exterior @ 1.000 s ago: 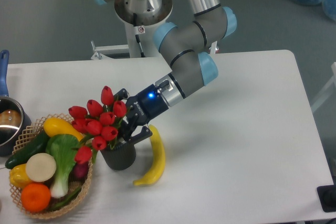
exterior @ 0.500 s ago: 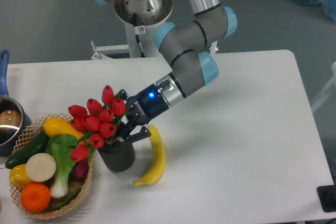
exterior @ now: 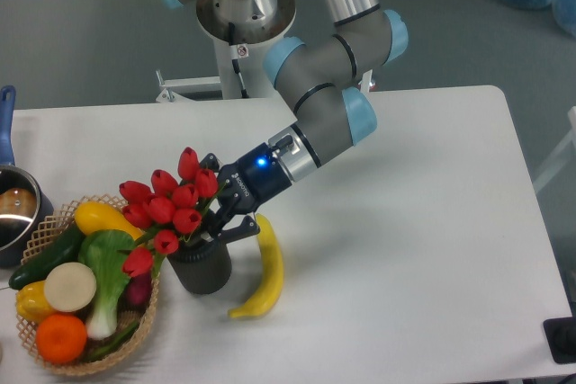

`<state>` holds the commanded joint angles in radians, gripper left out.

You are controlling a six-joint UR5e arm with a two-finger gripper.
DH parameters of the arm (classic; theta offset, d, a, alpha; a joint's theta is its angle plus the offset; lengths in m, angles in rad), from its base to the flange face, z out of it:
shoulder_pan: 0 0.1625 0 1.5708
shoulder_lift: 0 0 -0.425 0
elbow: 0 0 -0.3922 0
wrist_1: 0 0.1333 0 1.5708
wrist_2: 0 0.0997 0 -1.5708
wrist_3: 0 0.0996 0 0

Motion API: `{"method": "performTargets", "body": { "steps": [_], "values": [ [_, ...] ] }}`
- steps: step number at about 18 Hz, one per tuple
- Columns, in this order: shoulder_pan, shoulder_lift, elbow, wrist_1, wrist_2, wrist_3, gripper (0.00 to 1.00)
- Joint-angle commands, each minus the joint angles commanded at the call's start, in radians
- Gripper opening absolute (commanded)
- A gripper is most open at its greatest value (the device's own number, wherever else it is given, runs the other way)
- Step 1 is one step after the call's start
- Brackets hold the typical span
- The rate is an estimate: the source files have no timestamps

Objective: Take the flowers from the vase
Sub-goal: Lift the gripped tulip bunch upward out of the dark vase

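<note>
The flowers point(exterior: 171, 209), a bunch of red tulip buds with green stems, stand in the vase point(exterior: 202, 272), a short dark ribbed cup left of the table's middle. The buds lean out to the left, over the basket's edge. My gripper point(exterior: 220, 227) comes in from the right, tilted down, just above the vase's mouth. Its dark fingers are closed around the green stems under the buds. The lower ends of the stems are hidden inside the vase.
A yellow banana point(exterior: 263, 272) lies right of the vase, close under the gripper. A wicker basket point(exterior: 54, 222) of vegetables stands left of the vase, touching the buds. A metal pot point(exterior: 13, 213) with a blue handle is at the left edge.
The fingers have closed in on the stems. The bunch has kept about the same shape and height. The vase and the banana have not moved.
</note>
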<state>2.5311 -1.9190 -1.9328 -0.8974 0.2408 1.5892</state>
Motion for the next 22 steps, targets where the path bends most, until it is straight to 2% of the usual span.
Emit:
{"method": "performTargets", "body": {
  "steps": [7,14,22],
  "values": [
    [0.011,0.023,0.006,0.000,-0.003,-0.072,0.56],
    [0.011,0.054,0.051,0.000,-0.034,-0.208,0.55],
    [0.011,0.103,0.078,0.000,-0.083,-0.285,0.55]
  ]
}}
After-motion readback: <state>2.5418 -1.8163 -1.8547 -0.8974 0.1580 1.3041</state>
